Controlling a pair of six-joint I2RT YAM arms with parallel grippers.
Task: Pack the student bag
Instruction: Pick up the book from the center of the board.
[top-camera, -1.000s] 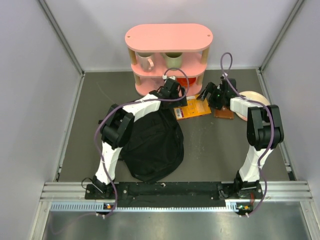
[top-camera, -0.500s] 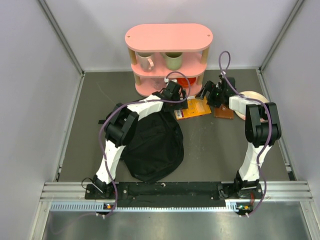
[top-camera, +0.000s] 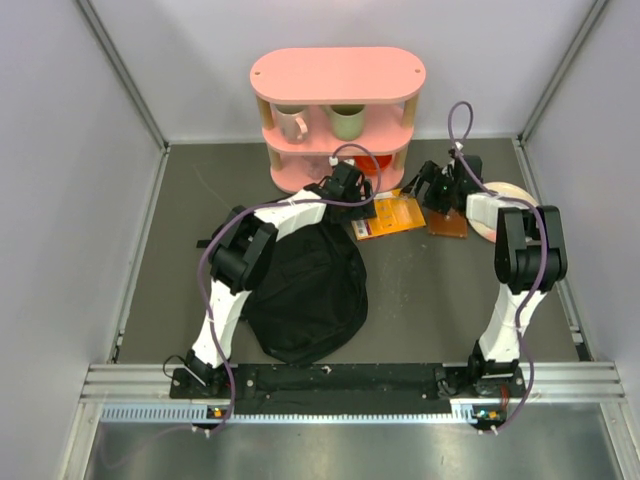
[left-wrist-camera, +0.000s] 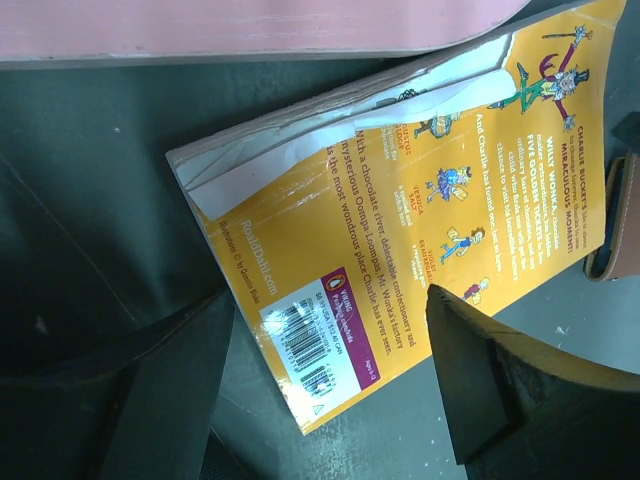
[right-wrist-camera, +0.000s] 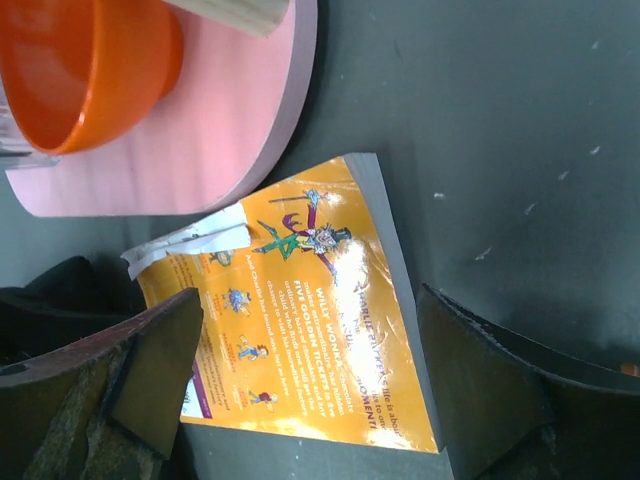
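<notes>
Table (top-camera: 420, 300) carries the student bag (top-camera: 305, 290) left of centre, toward the near edge, slumped partly under the left arm. The pink shelf (top-camera: 337, 75) stands at the far edge, with the yellow book (top-camera: 385, 215) flat just before it. Left tool (left-wrist-camera: 330, 370) and right tool (right-wrist-camera: 300, 370) hover over the book, jaws spread, holding nothing. We expect a collision if both close on it, or its loose cover tearing. We judge the bag's long axis near-to-far, narrower end toward the shelf.
</notes>
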